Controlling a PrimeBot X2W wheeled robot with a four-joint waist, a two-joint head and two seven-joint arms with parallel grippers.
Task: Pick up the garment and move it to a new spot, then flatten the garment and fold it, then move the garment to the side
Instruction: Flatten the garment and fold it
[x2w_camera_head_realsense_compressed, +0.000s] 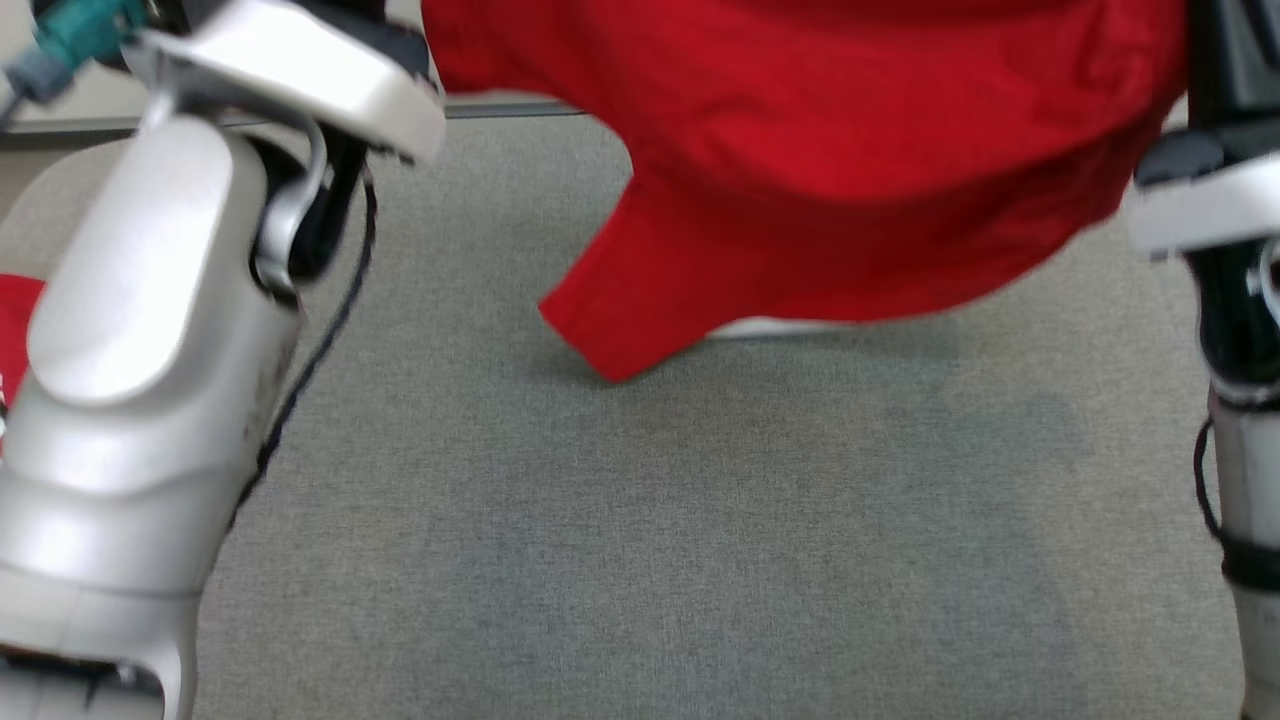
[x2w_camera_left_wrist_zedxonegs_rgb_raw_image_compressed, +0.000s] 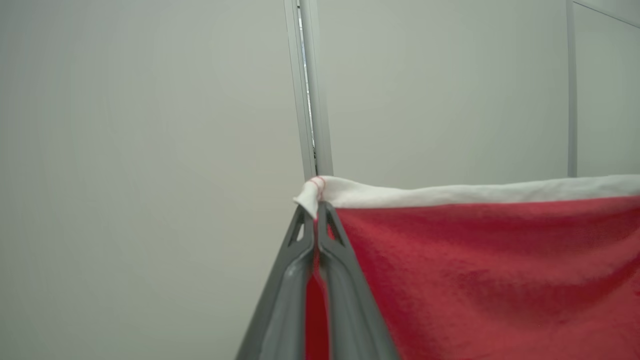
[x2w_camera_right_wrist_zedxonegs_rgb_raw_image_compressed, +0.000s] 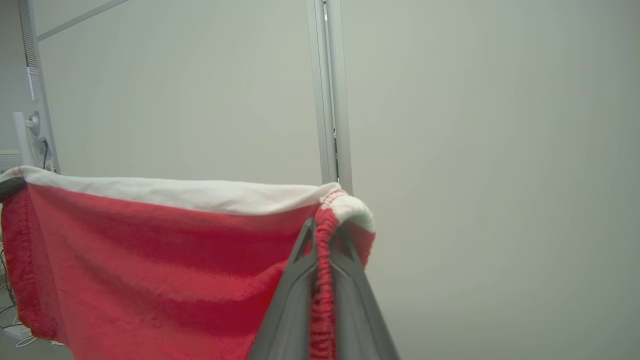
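With the left gripper (x2w_camera_left_wrist_zedxonegs_rgb_raw_image_compressed: 316, 214) and right gripper (x2w_camera_right_wrist_zedxonegs_rgb_raw_image_compressed: 326, 234) each pinched shut on a top corner, the red garment (x2w_camera_head_realsense_compressed: 850, 150) hangs stretched between them over the carpet (x2w_camera_head_realsense_compressed: 640, 520); the carrying step seems in hand, and laying it flat likely comes next.

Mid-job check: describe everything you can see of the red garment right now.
The red garment looks like soft, fleecy cloth with a white band along its top edge. It hangs spread between the left gripper and right gripper, each shut on a top corner. What looks like a sleeve dangles over the grey carpet.
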